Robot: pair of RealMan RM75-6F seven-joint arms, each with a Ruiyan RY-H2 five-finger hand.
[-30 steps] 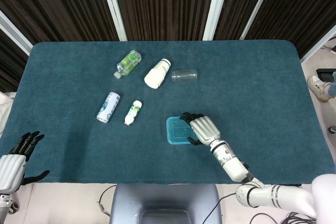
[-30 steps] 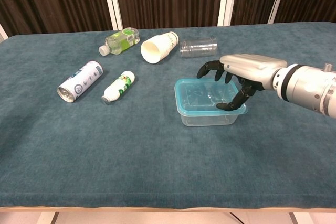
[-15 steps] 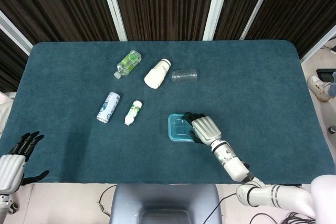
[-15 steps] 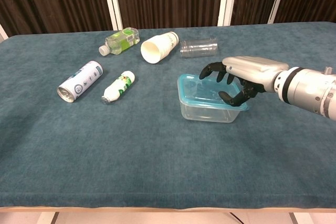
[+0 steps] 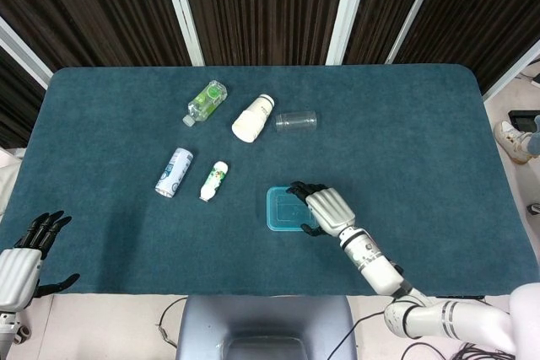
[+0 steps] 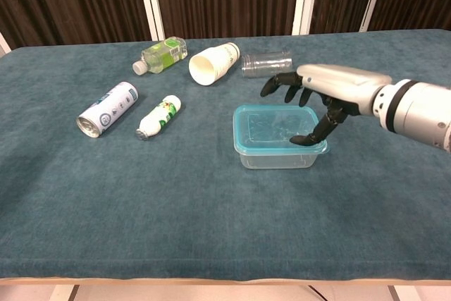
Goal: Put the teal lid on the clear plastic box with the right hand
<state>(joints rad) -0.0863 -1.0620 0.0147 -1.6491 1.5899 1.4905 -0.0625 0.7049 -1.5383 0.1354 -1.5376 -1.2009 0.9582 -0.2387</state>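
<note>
The whole table point(image 5: 422, 124) is seen from high overhead in the head view, looking steeply down. It is viewed lower and nearer, facing across, from the chest. Its middle is shared.

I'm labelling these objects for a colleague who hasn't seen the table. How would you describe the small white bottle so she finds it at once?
On the teal cloth table, look at the left group of lying containers. The small white bottle with a green label lies just right of the blue-and-white can, and is the slimmest and shortest item there.
</note>
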